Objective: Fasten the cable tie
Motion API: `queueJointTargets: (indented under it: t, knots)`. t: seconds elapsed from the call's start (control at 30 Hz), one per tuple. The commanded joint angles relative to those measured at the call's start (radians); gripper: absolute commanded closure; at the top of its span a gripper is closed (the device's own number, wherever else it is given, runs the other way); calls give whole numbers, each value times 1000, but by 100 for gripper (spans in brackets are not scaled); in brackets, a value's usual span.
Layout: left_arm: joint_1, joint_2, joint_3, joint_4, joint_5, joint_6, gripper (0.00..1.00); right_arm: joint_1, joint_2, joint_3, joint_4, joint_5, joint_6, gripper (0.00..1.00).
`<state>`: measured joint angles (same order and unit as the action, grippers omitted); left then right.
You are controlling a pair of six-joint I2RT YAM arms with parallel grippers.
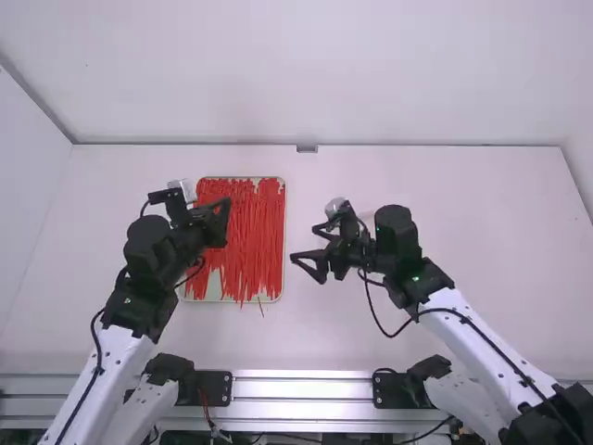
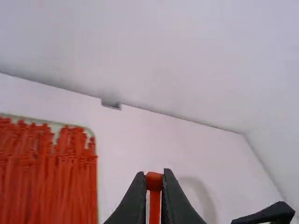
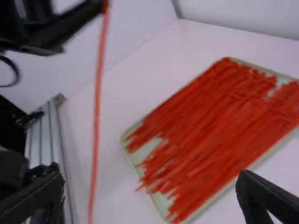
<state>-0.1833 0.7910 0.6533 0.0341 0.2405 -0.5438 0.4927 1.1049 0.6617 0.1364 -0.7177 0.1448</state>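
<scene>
One tie (image 3: 96, 121) looks light, thin, springy and slick, nipped near one end by left gripper (image 2: 154, 174); right gripper (image 1: 315, 255), spread wide, should probably pinch the free tail.

Red cable tie (image 2: 154, 198) in left end effector (image 2: 154, 174)

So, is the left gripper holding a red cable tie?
Yes, in the left wrist view the left gripper is shut on one red cable tie, clamped between its two fingers.
</scene>
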Motion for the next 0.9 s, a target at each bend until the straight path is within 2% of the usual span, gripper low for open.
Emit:
queueJointTargets:
  t: [0.0,0.23,0.47,0.63,0.77,0.83,0.87]
  knots:
    - [-30,34,-6,33,60,-17,99,39,6,38,32,42,84,2]
    - [-111,129,-6,162,87,-38,99,164,30,38,117,196,151,2]
    - [-152,156,-6,240,88,-74,99,225,36,38,138,347,196,0]
    - [-181,150,-6,266,87,-83,99,236,36,38,173,372,197,11]
    - [-201,150,-6,277,81,-89,99,228,36,38,203,382,237,16]
    - [-204,150,-6,279,81,-89,99,226,36,38,211,380,235,23]
    - [-201,150,-6,282,82,-90,99,226,36,38,216,380,233,30]
